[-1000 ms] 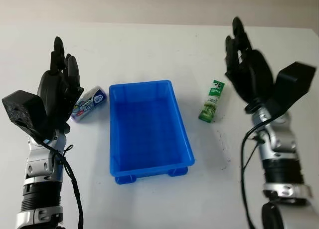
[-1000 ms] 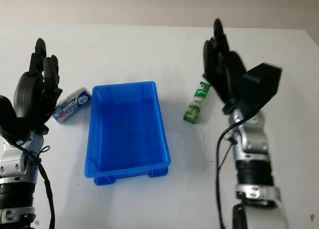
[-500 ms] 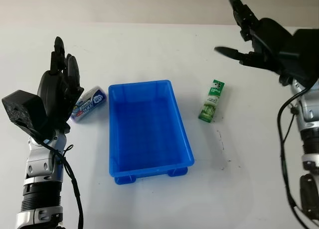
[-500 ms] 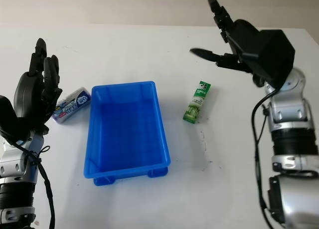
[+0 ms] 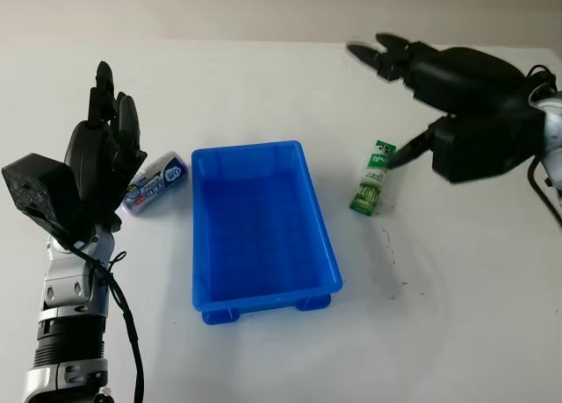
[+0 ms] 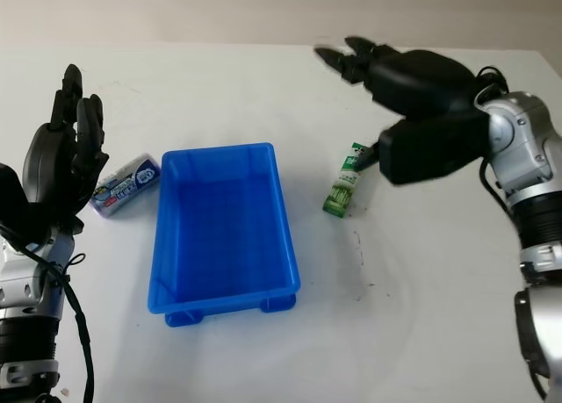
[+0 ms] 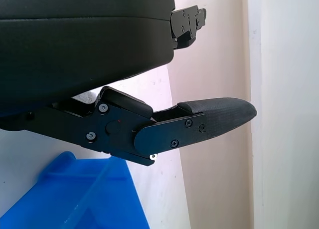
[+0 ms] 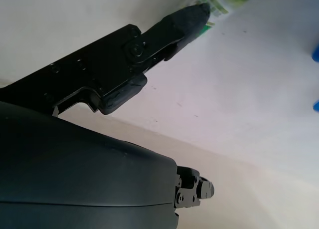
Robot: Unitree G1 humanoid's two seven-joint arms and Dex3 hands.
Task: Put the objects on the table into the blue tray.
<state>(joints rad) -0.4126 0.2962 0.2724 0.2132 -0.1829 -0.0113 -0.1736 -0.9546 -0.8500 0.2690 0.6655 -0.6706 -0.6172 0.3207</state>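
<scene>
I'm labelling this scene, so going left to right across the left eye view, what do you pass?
Left hand → white and blue packet → blue tray → green and white pack → right hand, open above the table.

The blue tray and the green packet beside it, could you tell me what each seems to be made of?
The blue tray looks like moulded plastic, semi-glossy: uniform colour, rounded rim, moulded feet. The green packet appears to be printed carton or foil wrap; its flat faces suggest card, though I can't be sure.
</scene>
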